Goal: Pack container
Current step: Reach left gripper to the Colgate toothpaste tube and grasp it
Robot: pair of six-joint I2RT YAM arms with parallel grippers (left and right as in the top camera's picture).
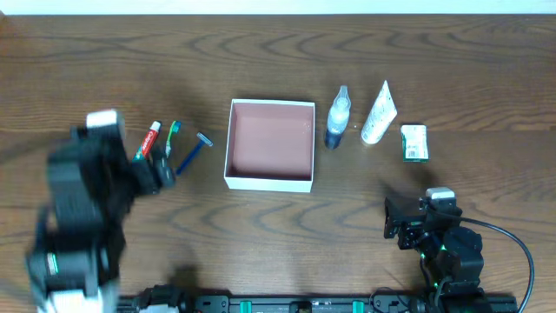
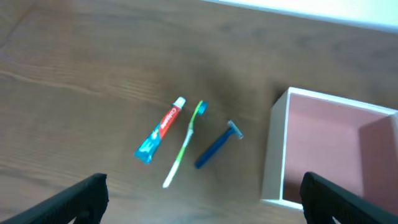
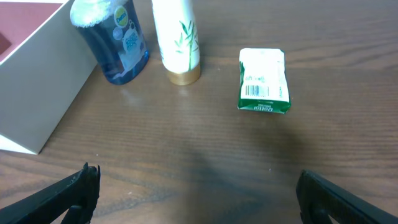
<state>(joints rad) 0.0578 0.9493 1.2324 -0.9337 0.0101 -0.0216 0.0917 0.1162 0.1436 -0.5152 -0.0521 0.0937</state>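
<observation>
Container (image 1: 270, 182): square box with white walls and a pinkish-brown inside. It sits mid-tabletop (image 1: 278, 261), open side up.

Left of the box, three items lie close together and apart from it:
- Razor (image 1: 195, 153): blue handle, nearest the box, head toward the far side.
- Toothbrush (image 1: 171, 139): green and white, left of the razor.
- Toothpaste (image 1: 152, 139): leftmost.

Right of the box there are also three:
- Bottle (image 1: 337, 117): blue, just beside the box's far-right corner.
- Tube (image 1: 379, 113): white with a gold cap at its lower end, right of the bottle.
- Packet (image 1: 414, 143): green and white, flat, barcode up, rightmost.

The bottle and tube stand upright.

Left claw (image 2: 204, 186): fingers wide apart with nothing between them, above the tabletop on the near side of the three left items. The arm is blurred in the overhead view.

Right claw (image 3: 199, 180): fingers wide apart and holding nothing, at the near right, on the near side of the packet and tube.
</observation>
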